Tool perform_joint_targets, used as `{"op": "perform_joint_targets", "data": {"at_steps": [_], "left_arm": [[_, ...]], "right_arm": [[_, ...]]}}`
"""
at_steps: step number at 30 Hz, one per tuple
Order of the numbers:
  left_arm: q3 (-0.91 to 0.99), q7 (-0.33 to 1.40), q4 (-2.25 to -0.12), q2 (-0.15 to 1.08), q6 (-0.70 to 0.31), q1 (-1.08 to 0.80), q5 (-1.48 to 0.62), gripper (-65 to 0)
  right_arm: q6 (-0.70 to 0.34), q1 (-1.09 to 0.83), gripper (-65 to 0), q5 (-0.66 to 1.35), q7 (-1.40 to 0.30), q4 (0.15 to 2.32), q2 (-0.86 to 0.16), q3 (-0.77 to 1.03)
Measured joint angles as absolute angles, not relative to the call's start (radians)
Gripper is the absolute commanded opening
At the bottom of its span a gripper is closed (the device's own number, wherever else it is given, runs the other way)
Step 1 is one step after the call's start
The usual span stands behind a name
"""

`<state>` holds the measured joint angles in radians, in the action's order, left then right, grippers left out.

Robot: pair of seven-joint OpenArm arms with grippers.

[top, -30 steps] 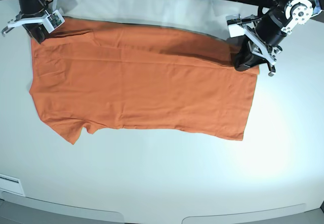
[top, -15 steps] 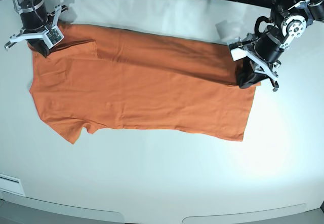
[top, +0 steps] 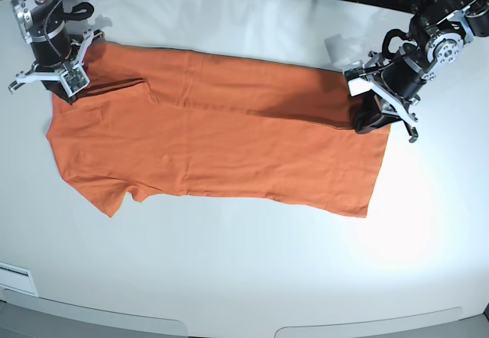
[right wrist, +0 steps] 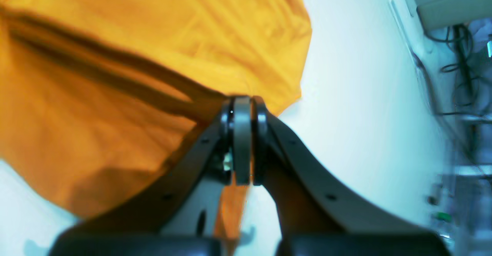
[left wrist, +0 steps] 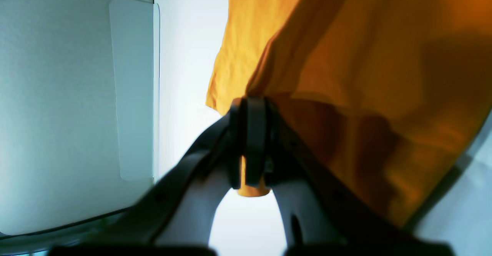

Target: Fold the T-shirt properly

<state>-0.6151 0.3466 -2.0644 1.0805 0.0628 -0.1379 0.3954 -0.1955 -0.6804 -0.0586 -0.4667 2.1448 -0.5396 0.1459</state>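
**Lengthwise fold in progress**

While both arms hold the far edge raised, the T-shirt point(top: 214, 143) lies spread across the far half of the table point(top: 252, 277), reaching toward its left edge. The left gripper point(left wrist: 250, 140) and the right gripper point(right wrist: 242, 140) are each clamped on fabric. Next, judged: open both grippers and let go of that edge.

The orange T-shirt point(top: 214, 147) lies spread across the table — far long edge folded over, slightly raised.
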Motion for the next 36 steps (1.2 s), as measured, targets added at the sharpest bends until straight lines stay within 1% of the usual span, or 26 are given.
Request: {"op": "perform_joint_targets", "data": {"at_steps": [2,5,7,8,9,10,11,12,13,14,15,16,17,21,22,24,25,26,27,29,32,33,36], "left_arm": [[-0.615,0.348,-2.064,1.08,0.063,-0.138,0.39,-65.0],[-0.615,0.348,-2.063,1.08,0.063,-0.138,0.364,-64.8],[-0.615,0.348,-2.063,1.08,0.065,-0.138,0.34,-45.4],[-0.615,0.348,-2.063,1.08,0.075,-0.138,0.327,-36.9],[-0.615,0.348,-2.063,1.08,0.1,-0.138,0.321,-31.0],[-0.615,0.349,-2.062,1.077,0.139,-0.139,0.321,-29.4],[-0.615,0.352,-2.062,1.074,0.181,-0.138,0.319,-29.5],[-0.615,0.352,-2.062,1.068,0.2,-0.138,0.307,-30.2],[-0.615,0.351,-2.062,1.063,0.211,-0.137,0.27,-34.6],[-0.615,0.352,-2.062,1.057,0.21,-0.136,0.231,-41.5],[-0.615,0.356,-2.062,1.048,0.208,-0.136,0.197,-51.1],[-0.615,0.363,-2.062,1.038,0.208,-0.138,0.178,-61.7],[-0.615,0.363,-2.062,1.028,0.208,-0.138,0.16,-65.0],[-0.615,0.378,-2.062,1.008,0.215,-0.141,0.156,-65.0],[-0.615,0.382,-2.062,1.001,0.218,-0.141,0.156,-65.0],[-0.615,0.381,-2.062,0.992,0.217,-0.141,0.149,-65.0],[-0.615,0.379,-2.062,0.99,0.2,-0.141,0.141,-65.0],[-0.615,0.386,-2.061,0.988,0.164,-0.14,0.134,-65.0],[-0.615,0.385,-2.059,0.985,0.112,-0.138,0.124,-65.0],[-0.615,0.378,-2.049,0.976,0.008,-0.132,0.072,-65.0],[-0.615,0.384,-1.984,0.953,-0.047,-0.107,0.02,-65.0],[-0.615,0.384,-1.958,0.942,-0.073,-0.096,-0.002,-65.0],[-0.614,0.37,-1.881,0.896,-0.146,-0.083,-0.017,-65.0]], "right_arm": [[-0.196,-0.679,-65.0,-0.025,-0.455,2.145,-0.54,0.146],[-0.238,-0.682,-64.1,-0.024,-0.456,2.144,-0.539,0.146],[-0.217,-0.682,-45.8,-0.019,-0.455,2.144,-0.539,0.146],[-0.162,-0.682,-36.4,-0.023,-0.454,2.144,-0.539,0.146],[-0.109,-0.682,-29.9,-0.031,-0.455,2.144,-0.537,0.146],[-0.059,-0.681,-28.0,-0.04,-0.456,2.144,-0.537,0.146],[-0.026,-0.681,-28.3,-0.046,-0.455,2.144,-0.538,0.146],[-0.013,-0.681,-29.5,-0.045,-0.456,2.144,-0.537,0.146],[-0.011,-0.682,-32.3,-0.044,-0.456,2.144,-0.537,0.146],[-0.012,-0.682,-37.6,-0.043,-0.456,2.144,-0.537,0.146],[-0.011,-0.682,-45.5,-0.043,-0.456,2.144,-0.537,0.146],[-0.01,-0.682,-55.2,-0.043,-0.461,2.144,-0.537,0.146],[-0.01,-0.682,-65.0,-0.043,-0.472,2.147,-0.537,0.146],[0.01,-0.696,-65.0,-0.014,-0.506,2.182,-0.537,0.146],[0.001,-0.701,-65.0,-0.009,-0.506,2.19,-0.537,0.146],[-0.083,-0.701,-65.0,0.038,-0.517,2.194,-0.536,0.146],[-0.136,-0.701,-65.0,0.064,-0.537,2.194,-0.535,0.146],[-0.179,-0.701,-65.0,0.099,-0.554,2.194,-0.533,0.146],[-0.198,-0.701,-65.0,0.118,-0.567,2.192,-0.533,0.146],[-0.207,-0.698,-65.0,0.133,-0.588,2.178,-0.534,0.146],[-0.212,-0.693,-65.0,0.139,-0.587,2.128,-0.534,0.146],[-0.232,-0.691,-65.0,0.158,-0.586,2.101,-0.534,0.146],[-0.337,-0.654,-65.0,0.253,-0.617,1.997,-0.529,0.145]]}}
